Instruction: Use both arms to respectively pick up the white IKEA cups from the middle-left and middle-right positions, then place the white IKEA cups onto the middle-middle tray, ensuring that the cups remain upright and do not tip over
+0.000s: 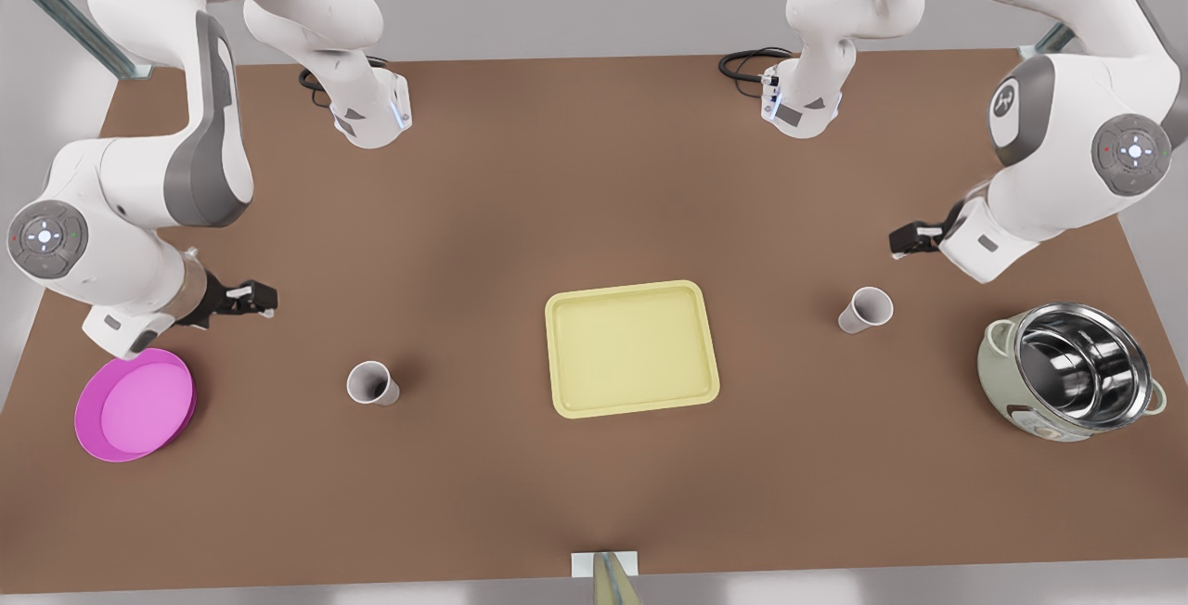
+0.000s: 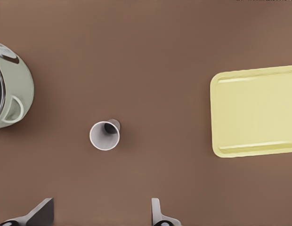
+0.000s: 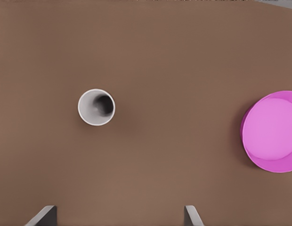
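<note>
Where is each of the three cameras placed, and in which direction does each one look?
Front view: high above the table, looking down at both arms, the yellow tray, two white cups, the magenta plate and the pot.
Left wrist view: on the left arm, facing down at one cup, pot and tray; the open left gripper shows.
Right wrist view: on the right arm, facing down at the other cup and plate; the open right gripper shows.
Shared: front and left wrist views both show the tray.

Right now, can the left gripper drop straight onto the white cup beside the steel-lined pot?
No: the left gripper hangs open above bare table, the small white cup upright, apart from the steel-lined pot.
</note>
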Motion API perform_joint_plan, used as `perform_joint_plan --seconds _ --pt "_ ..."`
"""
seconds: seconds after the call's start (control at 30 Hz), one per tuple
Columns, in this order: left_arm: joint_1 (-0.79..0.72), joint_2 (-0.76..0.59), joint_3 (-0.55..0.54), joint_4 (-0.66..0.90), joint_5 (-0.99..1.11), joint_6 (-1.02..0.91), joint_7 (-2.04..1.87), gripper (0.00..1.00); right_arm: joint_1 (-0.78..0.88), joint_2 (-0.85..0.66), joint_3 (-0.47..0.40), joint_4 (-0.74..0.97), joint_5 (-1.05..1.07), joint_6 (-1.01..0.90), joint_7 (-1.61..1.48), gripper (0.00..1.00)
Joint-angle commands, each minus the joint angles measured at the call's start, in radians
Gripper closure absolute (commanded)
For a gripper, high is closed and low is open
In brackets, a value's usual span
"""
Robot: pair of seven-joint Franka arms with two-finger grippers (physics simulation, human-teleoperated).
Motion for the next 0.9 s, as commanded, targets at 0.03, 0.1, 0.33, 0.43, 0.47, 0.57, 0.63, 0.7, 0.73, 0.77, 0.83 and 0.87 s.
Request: perform_joint_plan --seconds 0.03,0.1,0.33,0.43,0.47,0.57,0.63,0.7,0.73,0.77,0.83,0.87 --pt "-0.011 -0.001 0.008 -0.011 -0.009 0.022 -0.009 0.00 -0.012 0.008 0.000 0.000 -0.006 0.034 -0.054 0.00" --pt "-0.011 0.016 0.046 -0.089 -0.009 0.124 0.037 0.00 -0.002 0.046 0.001 0.008 -0.003 0.065 -0.040 0.00" --pt "-0.006 0.063 0.201 -0.634 -0.075 0.809 0.293 0.00 0.084 0.315 0.009 0.045 -0.059 0.327 -0.036 0.00" --pt "-0.002 0.079 0.201 -0.657 -0.081 0.901 0.293 0.00 0.078 0.356 0.009 0.036 -0.052 0.384 -0.036 0.00" --pt "0.006 0.079 0.204 -0.668 -0.081 0.902 0.293 0.00 0.080 0.365 0.009 0.025 -0.051 0.399 -0.036 0.00" --pt "0.018 0.079 0.210 -0.737 -0.116 0.933 0.291 0.00 0.074 0.385 0.009 0.003 -0.051 0.404 -0.034 0.00" --pt "0.018 0.100 0.210 -0.738 -0.118 0.933 0.291 0.00 0.074 0.391 0.009 -0.004 -0.049 0.405 -0.034 0.00" --pt "0.018 0.128 0.210 -0.738 -0.152 0.947 0.291 0.00 0.070 0.411 0.007 -0.015 -0.051 0.427 -0.034 0.00" --pt "0.018 0.132 0.210 -0.749 -0.153 0.947 0.291 0.00 0.069 0.411 0.009 -0.023 -0.052 0.430 -0.034 0.00" --pt "0.018 0.143 0.210 -0.757 -0.153 0.945 0.291 0.00 0.061 0.408 0.009 -0.047 -0.052 0.451 -0.034 0.00" --pt "0.015 0.157 0.210 -0.760 -0.153 0.945 0.288 0.01 0.054 0.410 0.009 -0.059 -0.054 0.451 -0.036 0.00" --pt "0.015 0.159 0.209 -0.760 -0.155 0.945 0.285 0.15 0.054 0.410 0.009 -0.064 -0.054 0.453 -0.036 0.00"
